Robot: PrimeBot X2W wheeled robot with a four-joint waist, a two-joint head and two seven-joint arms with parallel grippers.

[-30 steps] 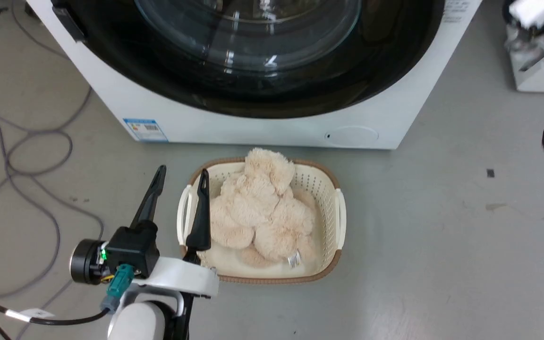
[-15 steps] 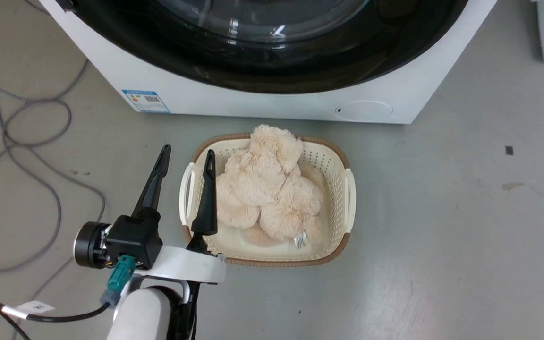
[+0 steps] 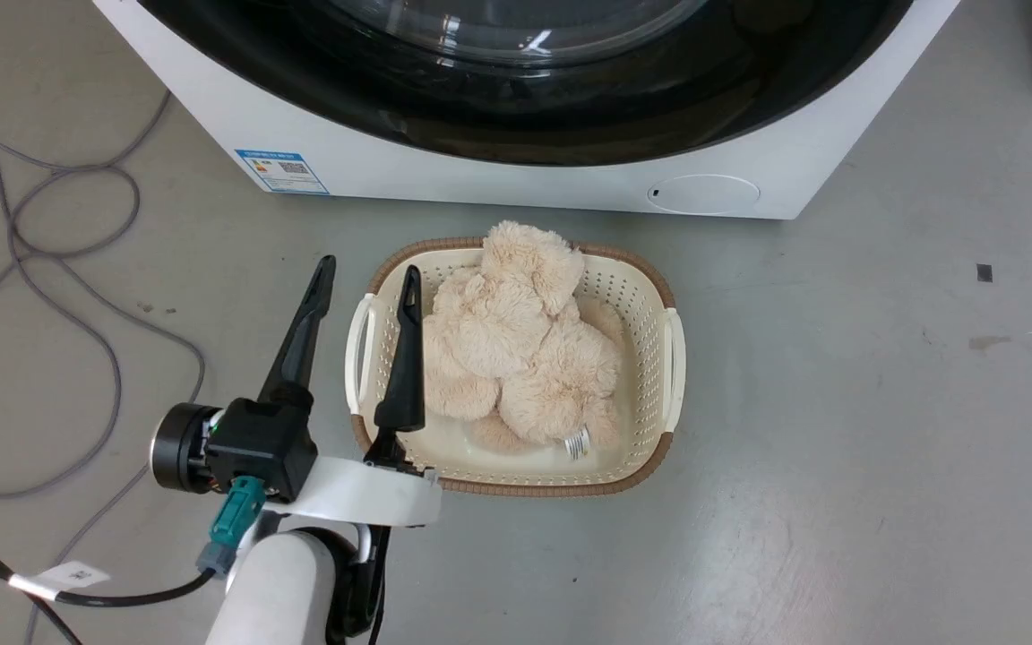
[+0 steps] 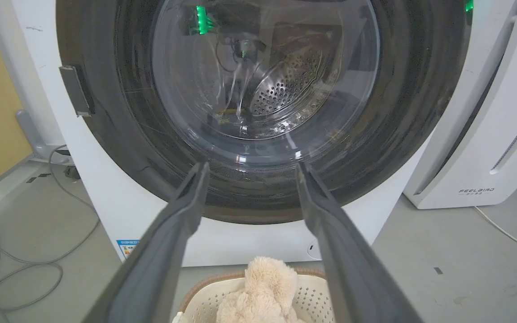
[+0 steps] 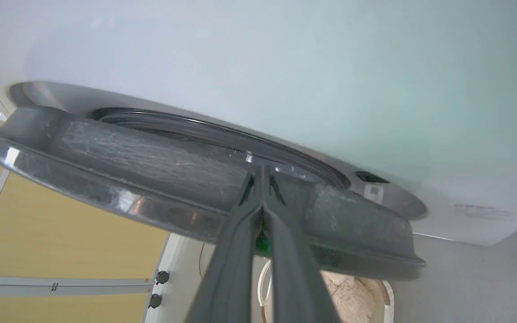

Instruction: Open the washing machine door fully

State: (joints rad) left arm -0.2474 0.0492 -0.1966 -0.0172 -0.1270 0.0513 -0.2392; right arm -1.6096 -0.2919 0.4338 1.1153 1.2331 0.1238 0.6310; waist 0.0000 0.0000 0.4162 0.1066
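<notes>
Machine, basket and floor marks have all slid up and rightward together in the head view since a second ago, so the camera has moved, not the things. The left gripper [image 3: 369, 266] hangs released and empty over the left rim of the basket [image 3: 670, 345], which holds a plush toy [image 3: 516, 349]. Beyond it stands the washing machine [image 3: 444, 184], with the black washing machine door [image 3: 525, 125] at the top of the frame.

From the left wrist, the spread fingers frame the door's lower glass. The door lies ahead of and above this gripper, well apart from it, with a grey fitting on its left rim that is probably the hinge.

From the right wrist, the right gripper [image 5: 260, 172] is clenched with nothing between its fingers, and its tips lie against the door's rim. The door stands edge-on and slightly ajar from the white front, with the latch slot uncovered. The right arm is clearly the nearer one. Opening the door fully probably means swinging this free edge outward and leftward about the upright hinge line.
</notes>
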